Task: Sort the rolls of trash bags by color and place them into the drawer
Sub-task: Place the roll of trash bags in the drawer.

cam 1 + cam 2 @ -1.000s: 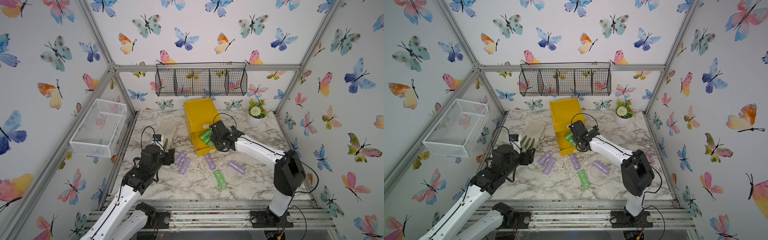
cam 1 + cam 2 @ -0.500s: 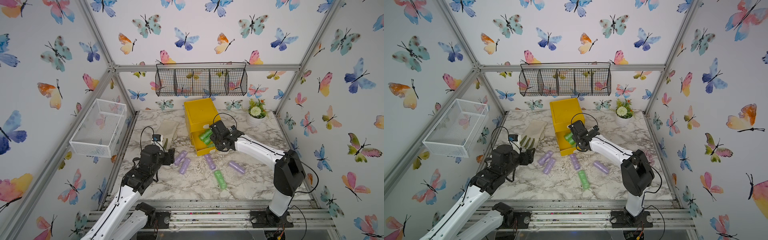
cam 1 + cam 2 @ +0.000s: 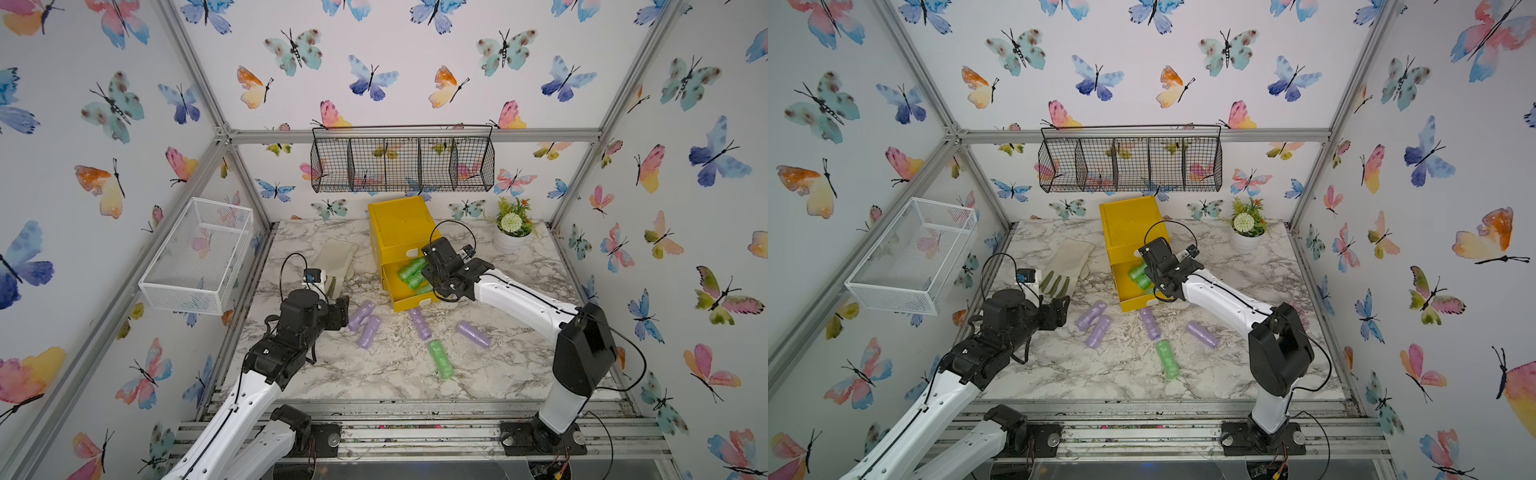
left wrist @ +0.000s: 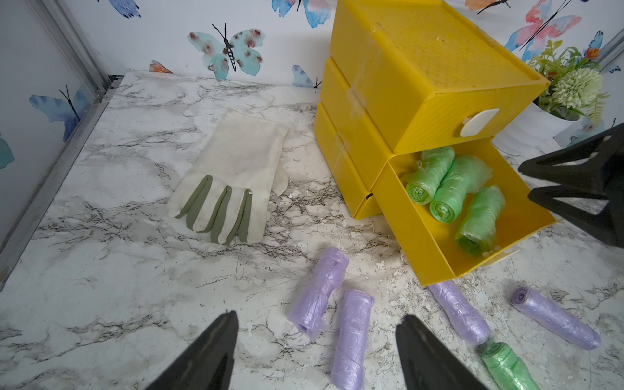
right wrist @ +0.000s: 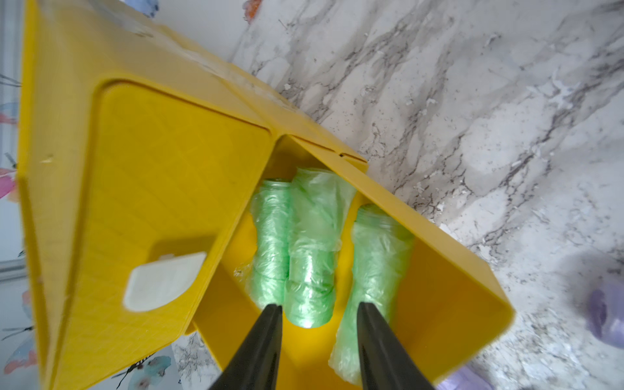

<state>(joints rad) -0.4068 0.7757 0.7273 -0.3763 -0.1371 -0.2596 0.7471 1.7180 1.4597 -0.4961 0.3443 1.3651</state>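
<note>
The yellow drawer (image 3: 397, 230) chest stands at the back, with one drawer (image 4: 435, 266) pulled out under the closed top one. Three green rolls of trash bags (image 5: 310, 256) lie in it. My right gripper (image 5: 317, 307) hovers over them, open, with nothing between its fingers; it shows above the pulled-out drawer in both top views (image 3: 428, 274) (image 3: 1148, 276). Several purple rolls (image 3: 360, 315) (image 3: 473, 334) and one green roll (image 3: 440, 358) lie on the marble in front. My left gripper (image 4: 315, 324) hangs wide open and empty just short of two purple rolls (image 4: 351, 337).
A pale glove (image 3: 334, 259) lies left of the chest. A potted plant (image 3: 511, 232) stands at the back right. A white wire basket (image 3: 199, 255) hangs on the left wall and a black wire basket (image 3: 401, 164) on the back wall.
The right gripper's jaws have spread a little over the pulled-out drawer. The left arm and the rolls on the table have not visibly moved.
</note>
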